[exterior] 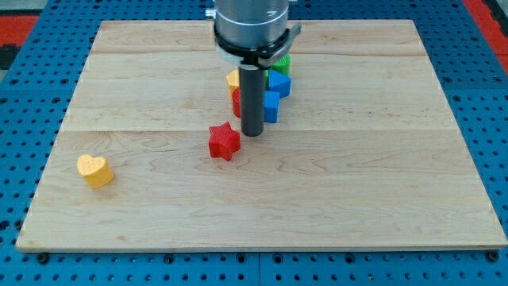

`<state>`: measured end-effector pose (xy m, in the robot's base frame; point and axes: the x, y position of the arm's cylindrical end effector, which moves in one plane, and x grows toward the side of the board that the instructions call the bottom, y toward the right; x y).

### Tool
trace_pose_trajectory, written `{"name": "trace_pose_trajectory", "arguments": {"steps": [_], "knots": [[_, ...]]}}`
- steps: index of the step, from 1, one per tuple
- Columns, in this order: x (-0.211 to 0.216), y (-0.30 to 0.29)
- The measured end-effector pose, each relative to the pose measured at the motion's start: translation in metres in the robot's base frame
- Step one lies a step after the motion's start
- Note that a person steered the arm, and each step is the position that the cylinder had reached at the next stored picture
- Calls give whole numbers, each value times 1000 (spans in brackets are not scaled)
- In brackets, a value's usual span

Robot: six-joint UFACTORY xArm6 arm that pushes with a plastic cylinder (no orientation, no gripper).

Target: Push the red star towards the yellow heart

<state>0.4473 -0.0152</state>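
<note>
Only one camera view here. No jaws on this rig, just my tip [252, 133], sitting on the pale wooden desk [357, 199] just right of the red star block [225, 141]. The yellow heart block [94, 170] is well off toward the view's left. Behind the rod there's a cluster: blue [279, 84], green [282, 62], yellow [233, 79] and red [236, 102] blocks, shapes hard to tell.

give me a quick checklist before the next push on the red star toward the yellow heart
1. My tip on the side of the red star away from the yellow heart: ok.
2. Tip touching the star: cannot tell, it looks just apart.
3. Board between star and heart free of blocks: ok.
4. Push line aimed at the heart: not ok, the tip sits slightly high.
5. Blue blocks behind the rod untouched: cannot tell.
</note>
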Motion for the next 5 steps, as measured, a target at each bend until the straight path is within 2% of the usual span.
{"name": "trace_pose_trajectory", "arguments": {"steps": [1, 2, 3, 4, 5], "knots": [[7, -32], [14, -94], [11, -9], [36, 7], [41, -73]]}}
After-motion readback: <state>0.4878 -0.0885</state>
